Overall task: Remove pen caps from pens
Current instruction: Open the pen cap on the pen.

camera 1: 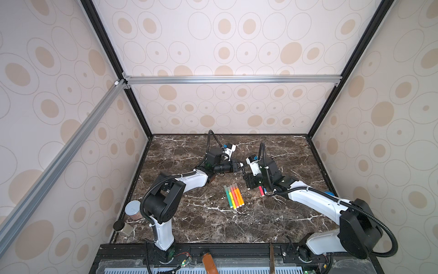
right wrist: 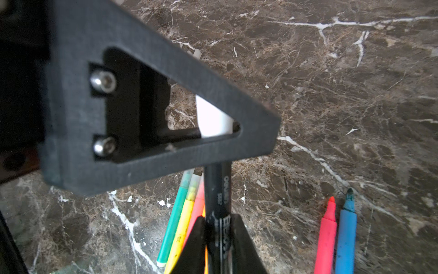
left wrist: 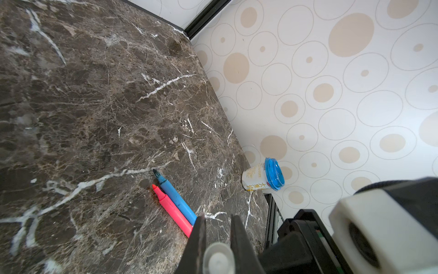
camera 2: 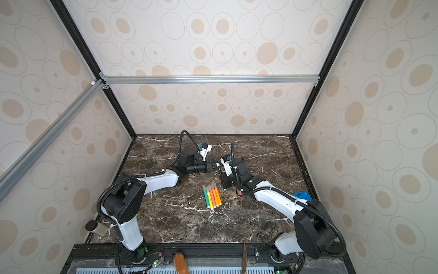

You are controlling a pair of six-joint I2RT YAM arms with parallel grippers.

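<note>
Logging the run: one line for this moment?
left gripper: shut on pen cap | right gripper: gripping black pen | pink pen, blue pen: uncapped | pen row: capped

Lab test booth: aluminium frame (camera 1: 232,79), wallpapered panels (camera 1: 213,35)

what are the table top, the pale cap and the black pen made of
The table top looks like polished brown marble, with white veins and a sheen; it could be a printed laminate. The pale cap: translucent plastic, cloudy and smooth. The black pen: likely plastic, a smooth barrel with printed white lettering.
</note>
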